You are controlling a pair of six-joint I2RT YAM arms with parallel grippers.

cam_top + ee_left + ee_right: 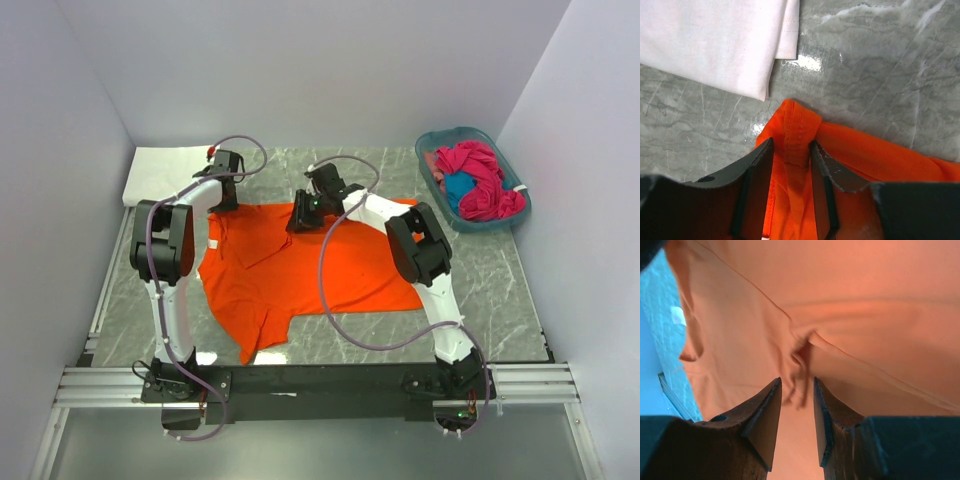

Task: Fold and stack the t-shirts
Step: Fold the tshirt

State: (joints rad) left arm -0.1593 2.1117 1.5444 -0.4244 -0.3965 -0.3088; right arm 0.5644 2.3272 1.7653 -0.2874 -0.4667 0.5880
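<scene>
Orange t-shirt (300, 270), far-edge folds not yet in the grip of half-closed left hand (791, 143) and right hand (797, 381).

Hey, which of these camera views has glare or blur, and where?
Left wrist view: sharp, with a bright glare patch on the marble table beside the folded white cloth. Right wrist view: the orange t-shirt looks washed out, its fold blurred. Top view: evenly lit, sharp.

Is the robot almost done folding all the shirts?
Not nearly. Done: one white shirt lies folded at the far left corner. In hand: nothing yet; the left pincer and right pincer are each part open at the far edge of the orange shirt, spread on the table. Left: the magenta shirt and blue shirt, bunched in the teal basket.
</scene>
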